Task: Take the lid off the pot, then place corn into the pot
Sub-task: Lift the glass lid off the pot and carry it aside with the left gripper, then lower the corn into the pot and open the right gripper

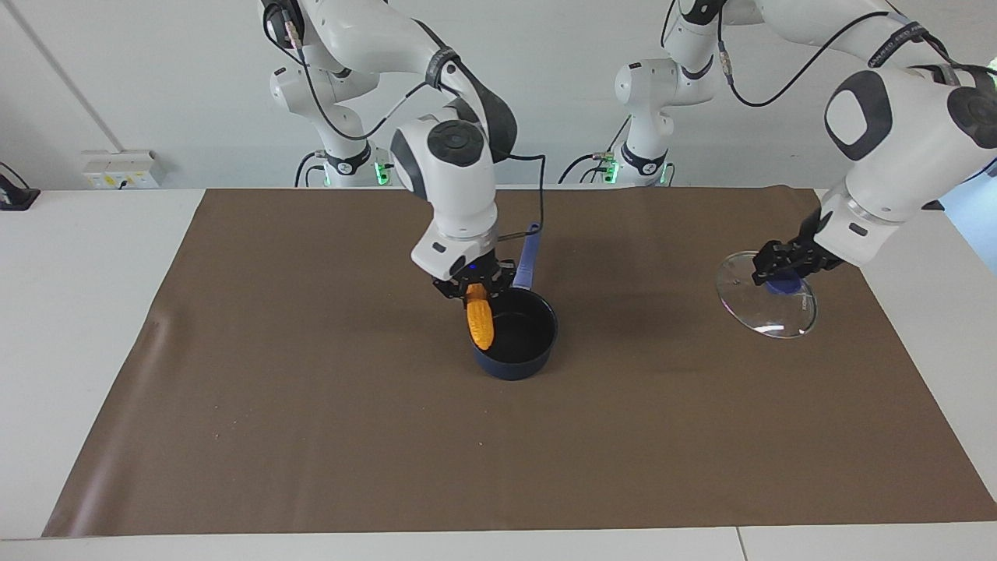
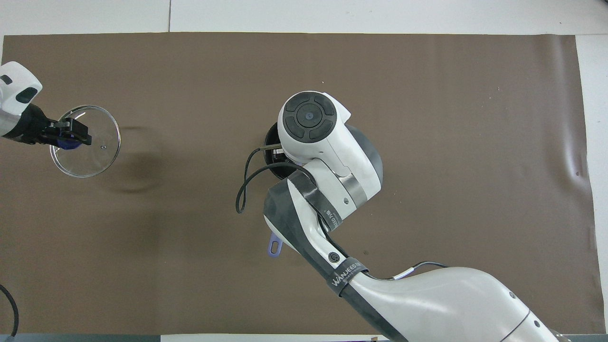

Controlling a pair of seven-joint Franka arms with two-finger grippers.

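One brown mat [image 1: 311, 389]. One pot [image 1: 516, 335], mid-mat, uncovered. One lid [image 1: 767, 300], toward the left arm's end, tilted, knob pinched by left gripper [image 1: 783, 263]. One corn [image 1: 480, 319], clamped by right gripper [image 1: 473, 282], hanging over the pot's rim.

I had the right arm bent forward from its base, wrist pointing straight down, with the right end effector [image 1: 475, 290] low over the middle of the desk and its fingers clamped on a load that hung beneath them. From above, that wrist hid its own fingers. The left arm reached out toward its own end of the desk, forearm slanting down, the left end effector [image 1: 783, 267] [image 2: 66, 134] closed on a load held tilted.
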